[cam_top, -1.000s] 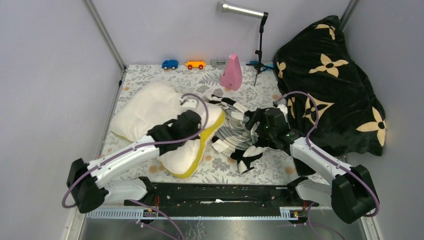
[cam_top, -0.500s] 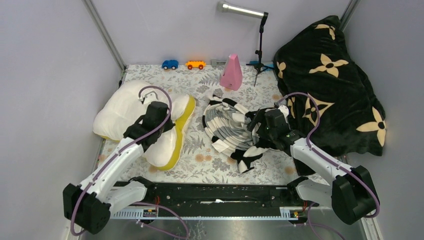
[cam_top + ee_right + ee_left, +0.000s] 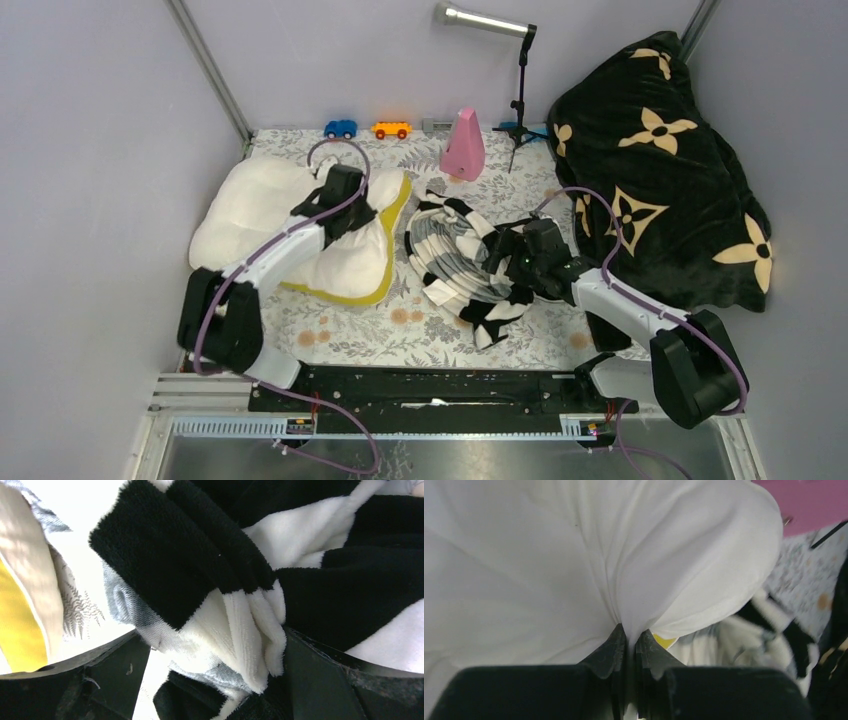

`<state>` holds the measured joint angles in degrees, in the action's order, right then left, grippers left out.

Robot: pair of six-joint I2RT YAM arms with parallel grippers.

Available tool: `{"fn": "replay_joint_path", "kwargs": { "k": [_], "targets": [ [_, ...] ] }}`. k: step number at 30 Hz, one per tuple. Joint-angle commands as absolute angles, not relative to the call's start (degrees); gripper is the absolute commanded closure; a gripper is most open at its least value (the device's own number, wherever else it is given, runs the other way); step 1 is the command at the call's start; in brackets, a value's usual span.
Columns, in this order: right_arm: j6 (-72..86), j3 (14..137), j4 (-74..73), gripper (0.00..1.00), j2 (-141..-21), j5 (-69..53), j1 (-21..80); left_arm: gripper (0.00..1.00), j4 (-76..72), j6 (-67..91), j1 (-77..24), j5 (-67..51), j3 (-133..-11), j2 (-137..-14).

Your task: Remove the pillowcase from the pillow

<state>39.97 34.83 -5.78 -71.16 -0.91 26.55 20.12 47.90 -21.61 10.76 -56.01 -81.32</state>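
Left gripper [image 3: 629,632] first: in the left wrist view its jaws are pressed almost together, pinching a fold of white fabric, and creases fan up from the pinch. That fabric is the pillow [image 3: 262,212], lying bare at the centre left of the overhead frame on the flowered tabletop [image 3: 340,330], with its yellow edge band facing the middle.

Over to the right gripper [image 3: 212,635]: the jaws stand wide apart, not gripping the pillowcase [image 3: 450,255], and plush black and white folds lie loose between them.

The pillowcase sits in a crumpled heap at the centre of the overhead frame, just beside the pillow's yellow edge and fully off it.

A black blanket [image 3: 660,170] with tan flower motifs is piled at the upper right. A pink cone [image 3: 462,145] stands at the top centre.
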Motion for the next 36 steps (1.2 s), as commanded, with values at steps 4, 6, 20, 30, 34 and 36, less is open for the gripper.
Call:
{"fn": "replay_joint_path", "kwargs": {
  "k": [4, 6, 20, 30, 34, 36],
  "targets": [
    [37.22, 38.51, -5.60, 0.00, -67.40, -6.06, 26.37, 1.00, 10.76, 45.95, -20.65, 15.62, -75.98, -93.16],
    [36.61, 38.92, -6.32, 0.00, -65.92, -5.10, 26.37, 0.68, 11.77, 43.41, -20.70, 12.50, -81.19, -95.31],
    [30.93, 31.82, 6.04, 0.01, -46.78, 14.91, 26.37, 0.01, 4.21, 30.45, -21.05, 14.17, -56.83, -68.33],
    [29.13, 33.83, 11.33, 0.01, -54.42, 23.33, 15.64, 0.01, -13.36, 24.73, -20.96, 27.43, -32.83, -63.07],
    [24.21, 35.45, 12.60, 0.01, -59.18, 20.42, 9.27, 0.01, -17.39, 19.78, -18.37, 32.82, -30.48, -64.57],
    [19.00, 32.97, 16.55, 0.01, -60.91, 18.84, 7.76, 0.01, -21.23, 17.98, -15.25, 30.69, -28.97, -64.89]
  ]
}}
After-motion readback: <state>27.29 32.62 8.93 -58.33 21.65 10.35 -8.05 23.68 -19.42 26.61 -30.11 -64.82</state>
